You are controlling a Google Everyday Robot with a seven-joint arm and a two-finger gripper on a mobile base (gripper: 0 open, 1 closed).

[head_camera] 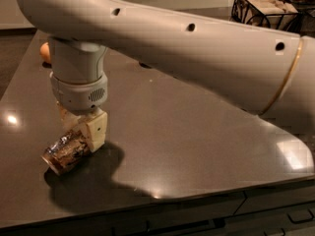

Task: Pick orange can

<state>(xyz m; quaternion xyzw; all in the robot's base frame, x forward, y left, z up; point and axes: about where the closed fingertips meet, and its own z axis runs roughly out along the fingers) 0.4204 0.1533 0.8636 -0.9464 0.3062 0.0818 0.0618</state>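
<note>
The orange can (61, 154) lies on its side on the dark table (187, 146), near the front left corner. Its label is shiny orange-brown and silvery. My gripper (81, 136) comes straight down onto the can's far end. One cream finger (96, 131) presses the can's right side, and the other finger (65, 116) is on its far left side, partly hidden. The fingers are closing on the can, which still rests on the table.
A round orange fruit (45, 52) sits at the back left, behind my wrist. A black wire basket (266, 6) stands at the back right. My large white arm (197, 48) spans the upper view. The table's front edge (197, 195) is close to the can.
</note>
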